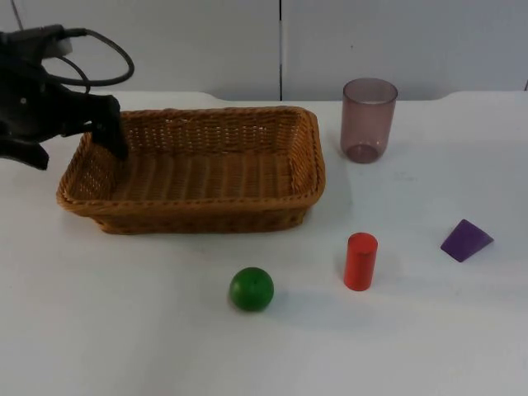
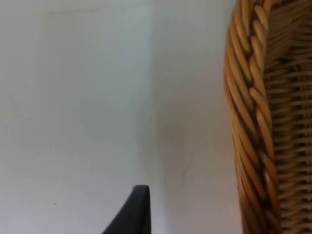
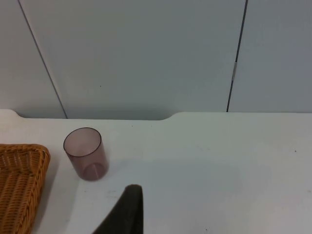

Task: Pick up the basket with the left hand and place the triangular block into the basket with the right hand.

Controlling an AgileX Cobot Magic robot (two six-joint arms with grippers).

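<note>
Wicker rectangular basket (image 1: 198, 169) on table, unlifted; left gripper (image 1: 82, 136) astride its left rim, grip we cannot tell. Purple triangular block (image 1: 466, 240) untouched; right arm waits.

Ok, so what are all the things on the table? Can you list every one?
basket: one, brown wicker, left half of the table
cup: one, see-through purple, right of the basket near the wall
ball: one, green, in front of the basket
cylinder: one, red, upright, right of the ball
triangular block: one, purple, far right
table: one, white
left tool: black, at the basket's left rim
right tool: black, waiting above the table
</note>
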